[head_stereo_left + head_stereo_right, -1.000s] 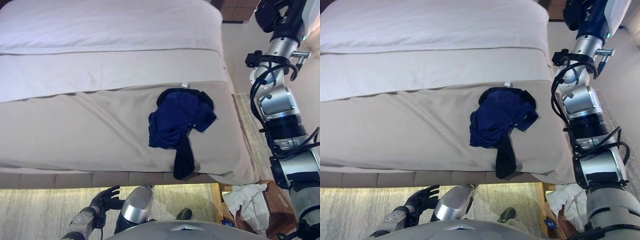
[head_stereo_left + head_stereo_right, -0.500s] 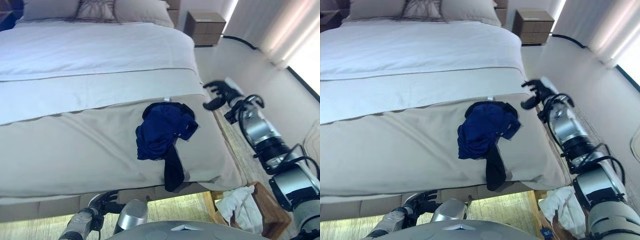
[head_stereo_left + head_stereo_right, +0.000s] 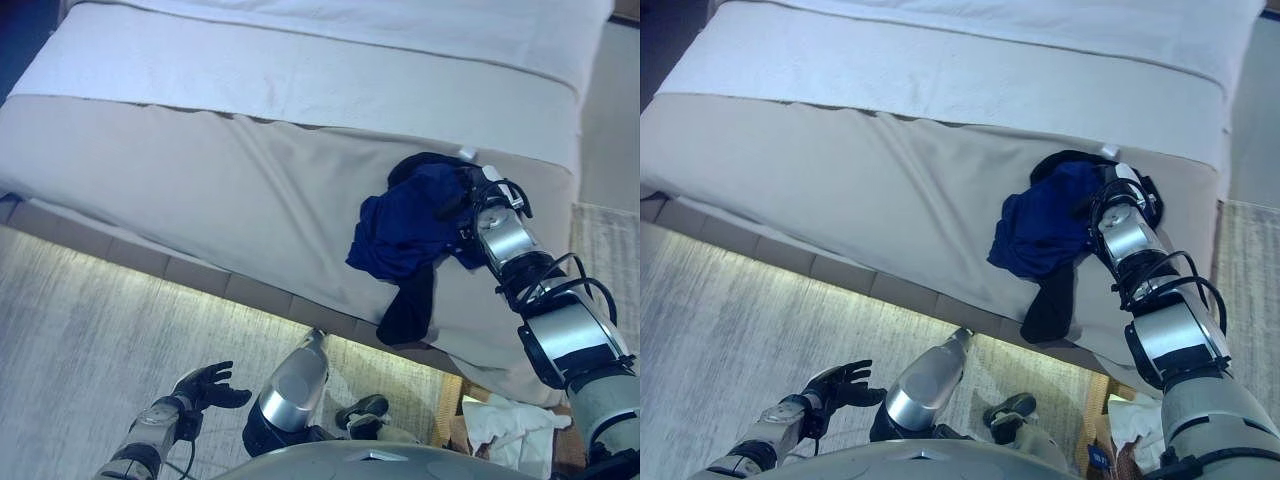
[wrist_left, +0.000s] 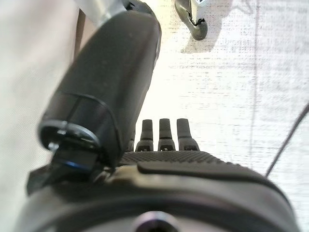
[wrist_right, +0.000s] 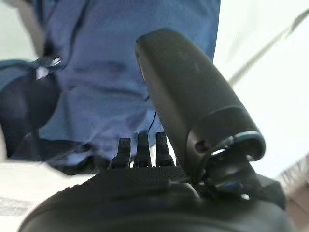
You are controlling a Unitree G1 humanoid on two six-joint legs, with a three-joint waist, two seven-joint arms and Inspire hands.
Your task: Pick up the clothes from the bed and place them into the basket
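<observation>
A crumpled heap of dark blue and black clothes lies on the beige cover of the bed, near its foot edge, with a black piece hanging over the side. My right hand is moving in over the heap's right side, close to the blue cloth. Its fingers point straight at the fabric and the thumb stands out, so it is open. My left hand hangs low over the carpet, fingers straight, holding nothing. The brown basket stands on the floor by the bed's corner.
A white cloth lies in the basket. A white sheet covers the bed's upper part. Pale carpet runs along the bed's foot, lit from under the frame.
The camera has swung, so the whole picture has shifted. My right arm has come down from beside the bed over the clothes heap. The left hand stays low by the floor.
</observation>
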